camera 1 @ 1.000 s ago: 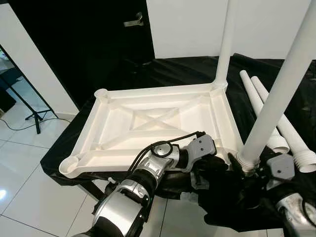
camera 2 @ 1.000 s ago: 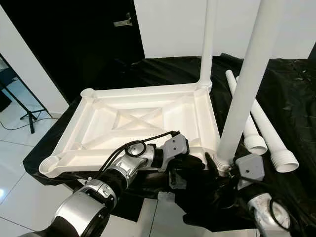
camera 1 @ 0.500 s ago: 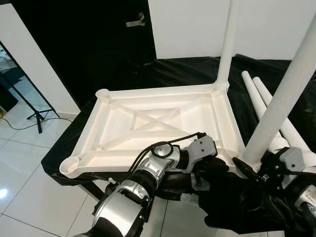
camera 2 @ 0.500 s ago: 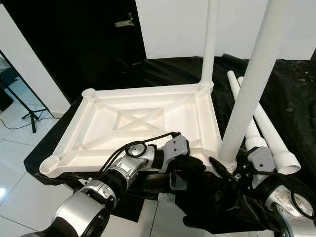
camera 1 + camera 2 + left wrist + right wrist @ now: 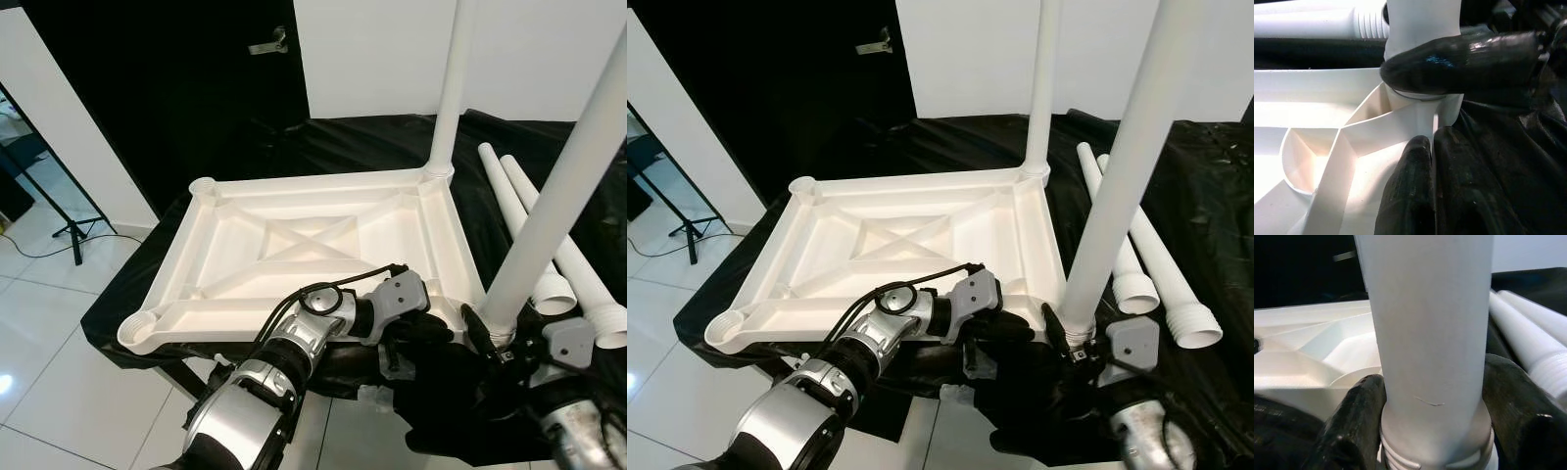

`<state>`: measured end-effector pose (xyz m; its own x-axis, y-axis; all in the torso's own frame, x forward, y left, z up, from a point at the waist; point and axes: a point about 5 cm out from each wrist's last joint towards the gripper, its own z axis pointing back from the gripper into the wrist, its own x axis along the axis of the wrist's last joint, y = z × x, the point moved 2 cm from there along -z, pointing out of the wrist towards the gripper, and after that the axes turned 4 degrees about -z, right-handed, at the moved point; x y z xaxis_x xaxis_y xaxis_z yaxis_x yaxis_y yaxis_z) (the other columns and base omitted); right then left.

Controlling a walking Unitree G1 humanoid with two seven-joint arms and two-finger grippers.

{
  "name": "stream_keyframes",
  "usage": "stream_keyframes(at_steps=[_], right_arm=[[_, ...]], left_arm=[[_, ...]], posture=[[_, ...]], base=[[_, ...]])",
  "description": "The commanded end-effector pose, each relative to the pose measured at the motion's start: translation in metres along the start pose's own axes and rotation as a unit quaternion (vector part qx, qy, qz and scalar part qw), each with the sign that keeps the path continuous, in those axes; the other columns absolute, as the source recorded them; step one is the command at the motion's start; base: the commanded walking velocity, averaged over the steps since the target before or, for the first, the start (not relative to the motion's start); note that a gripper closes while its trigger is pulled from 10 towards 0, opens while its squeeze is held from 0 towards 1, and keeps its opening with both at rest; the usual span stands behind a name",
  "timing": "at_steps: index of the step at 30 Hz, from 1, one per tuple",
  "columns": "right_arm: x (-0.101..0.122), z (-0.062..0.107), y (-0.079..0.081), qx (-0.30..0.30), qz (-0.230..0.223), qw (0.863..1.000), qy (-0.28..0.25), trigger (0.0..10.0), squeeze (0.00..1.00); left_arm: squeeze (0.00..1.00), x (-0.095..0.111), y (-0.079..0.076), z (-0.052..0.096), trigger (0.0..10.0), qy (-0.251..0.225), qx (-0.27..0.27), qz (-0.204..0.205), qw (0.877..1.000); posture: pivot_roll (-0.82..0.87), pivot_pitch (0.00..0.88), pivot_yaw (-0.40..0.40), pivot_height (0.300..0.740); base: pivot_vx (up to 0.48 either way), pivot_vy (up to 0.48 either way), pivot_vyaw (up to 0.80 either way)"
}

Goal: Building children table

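Black-draped bench, upturned tabletop [image 5: 294,235] on it. My right gripper [image 5: 1430,431] pinches the near leg [image 5: 549,215] at its base, at the near right corner socket. Left gripper [image 5: 1432,156], fingers on either side of the rim, braces that corner. Keep leg vertical while twisting.

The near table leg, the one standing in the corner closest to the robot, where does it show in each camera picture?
Left eye view: near leg rises from the tabletop's near right corner, right of centre.
Right eye view: it stands right of centre.
Left wrist view: its base sits in the corner socket.
Right wrist view: it stands between the right gripper fingers.
Shared landmark: white tabletop.
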<state>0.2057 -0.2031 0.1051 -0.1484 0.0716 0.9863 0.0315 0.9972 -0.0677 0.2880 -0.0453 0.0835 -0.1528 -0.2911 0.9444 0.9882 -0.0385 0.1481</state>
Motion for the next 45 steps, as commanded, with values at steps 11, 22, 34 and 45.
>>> stream_keyframes(at_steps=[11, 22, 34, 45], right_arm=[[-0.006, 0.002, -0.002, -0.017, 0.009, 1.0, 0.021, 10.0, 0.56], [0.008, -0.014, -0.003, 0.117, 0.074, 0.99, 0.004, 10.0, 0.0], [0.003, 0.001, -0.004, 0.319, 0.115, 0.938, 0.075, 0.0, 0.0], [-0.015, 0.011, 0.004, 0.281, 0.042, 0.952, 0.117, 0.0, 0.0]], left_arm=[[0.0, -0.05, -0.021, 0.001, 10.0, 0.08, 0.046, 0.089, 0.992], [0.0, -0.053, -0.024, 0.002, 10.0, 0.085, 0.036, 0.087, 0.992], [0.0, -0.049, -0.026, -0.005, 10.0, 0.076, 0.036, 0.091, 0.992], [0.0, -0.046, -0.022, -0.004, 10.0, 0.078, 0.035, 0.083, 0.993]], posture=[[0.07, 0.0, 0.067, 0.74], [0.04, 0.0, 0.068, 0.74], [0.02, 0.0, 0.063, 0.74], [0.02, 0.0, 0.088, 0.74]], base=[[0.0, 0.0, 0.0], [0.0, 0.0, 0.0], [0.0, 0.0, 0.0], [0.0, 0.0, 0.0]])
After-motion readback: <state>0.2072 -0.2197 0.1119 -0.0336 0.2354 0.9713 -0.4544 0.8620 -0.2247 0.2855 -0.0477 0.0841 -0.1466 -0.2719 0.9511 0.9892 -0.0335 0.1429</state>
